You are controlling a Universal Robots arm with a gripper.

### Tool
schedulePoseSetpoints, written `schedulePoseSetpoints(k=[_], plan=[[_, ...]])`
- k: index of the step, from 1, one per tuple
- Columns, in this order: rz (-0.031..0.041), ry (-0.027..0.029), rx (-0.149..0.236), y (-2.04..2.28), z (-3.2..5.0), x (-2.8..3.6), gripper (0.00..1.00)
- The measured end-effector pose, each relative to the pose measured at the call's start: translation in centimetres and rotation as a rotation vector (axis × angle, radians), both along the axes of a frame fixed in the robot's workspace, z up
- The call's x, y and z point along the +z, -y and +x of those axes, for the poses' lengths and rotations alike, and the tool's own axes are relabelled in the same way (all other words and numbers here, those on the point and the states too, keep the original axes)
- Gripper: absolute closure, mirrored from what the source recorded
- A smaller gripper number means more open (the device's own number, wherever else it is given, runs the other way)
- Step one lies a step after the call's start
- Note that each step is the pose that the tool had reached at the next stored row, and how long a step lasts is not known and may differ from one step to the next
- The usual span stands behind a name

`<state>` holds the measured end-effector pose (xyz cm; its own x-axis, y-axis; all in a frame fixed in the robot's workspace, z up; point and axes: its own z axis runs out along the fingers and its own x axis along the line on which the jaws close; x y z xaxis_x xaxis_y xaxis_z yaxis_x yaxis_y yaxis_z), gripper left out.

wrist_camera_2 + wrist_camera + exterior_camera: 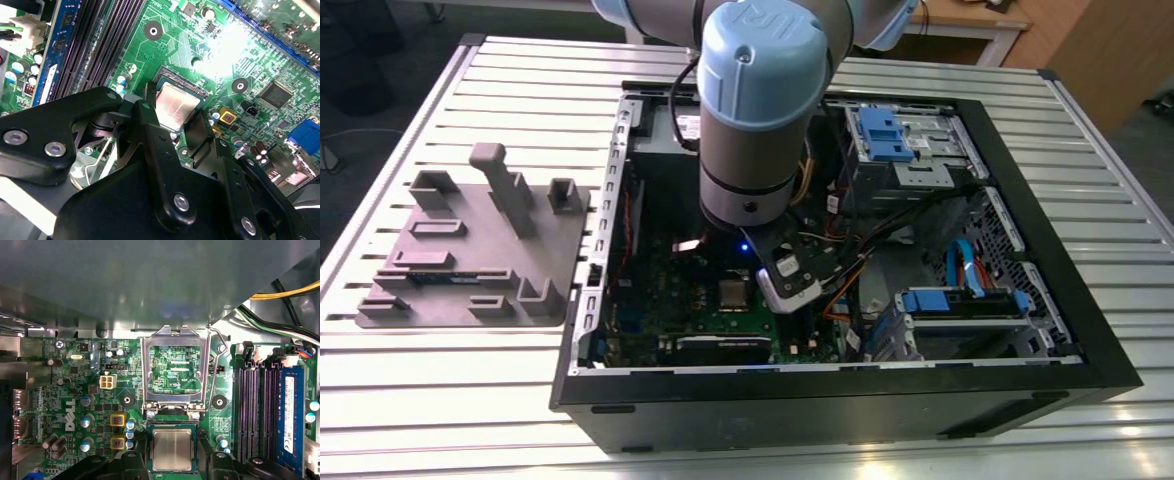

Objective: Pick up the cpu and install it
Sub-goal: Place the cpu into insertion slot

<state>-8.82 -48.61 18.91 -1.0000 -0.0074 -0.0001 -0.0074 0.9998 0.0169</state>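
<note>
Install step: small square silver-topped cpu [172, 449] lies on the green motherboard [75, 405] beside the raised hinged metal frame [174, 397], black gripper [175, 117] straddling it, clamped or released I cannot tell; seating needs square alignment.

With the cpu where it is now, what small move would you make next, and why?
Probably open the pincer slightly. The cpu looks already level in its socket, the load plate stands raised clear of it, and the pincer seems to clasp its two sides.
</note>
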Motion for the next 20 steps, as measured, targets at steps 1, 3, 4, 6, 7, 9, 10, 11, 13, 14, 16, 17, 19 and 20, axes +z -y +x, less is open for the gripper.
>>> schedulePoseSetpoints(k=[1, 3, 4, 6, 7, 9, 10, 11, 13, 14, 16, 17, 19, 20], plan=[[-0.0006, -0.0001, 0.0, 0.01, -0.01, 0.0, 0.53], [-0.0016, 0.0, -0.001, 0.02, 0.0, 0.0, 0.53], [-0.002, 0.0, -0.001, 0.02, 0.0, 0.0, 0.53], [-0.0021, 0.0, -0.003, 0.03, 0.0, -0.02, 0.53], [-0.0021, 0.0, -0.004, 0.03, 0.01, -0.04, 0.53], [-0.0021, -0.0001, -0.006, 0.03, 0.02, -0.09, 0.53], [-0.0023, -0.0001, -0.006, 0.03, 0.02, -0.12, 0.53], [-0.0024, -0.0001, -0.007, 0.03, 0.02, -0.13, 0.53], [-0.0023, -0.0001, -0.007, 0.03, 0.02, -0.14, 0.53], [-0.0022, 0.0, -0.007, 0.03, 0.02, -0.16, 0.53], [-0.0022, 0.0, -0.007, 0.03, 0.02, -0.15, 0.53], [-0.0021, 0.0001, -0.007, 0.03, 0.02, -0.16, 0.53], [-0.0021, 0.0001, -0.007, 0.03, 0.02, -0.16, 0.53], [-0.0022, 0.0, -0.007, 0.03, 0.02, -0.16, 0.53]])
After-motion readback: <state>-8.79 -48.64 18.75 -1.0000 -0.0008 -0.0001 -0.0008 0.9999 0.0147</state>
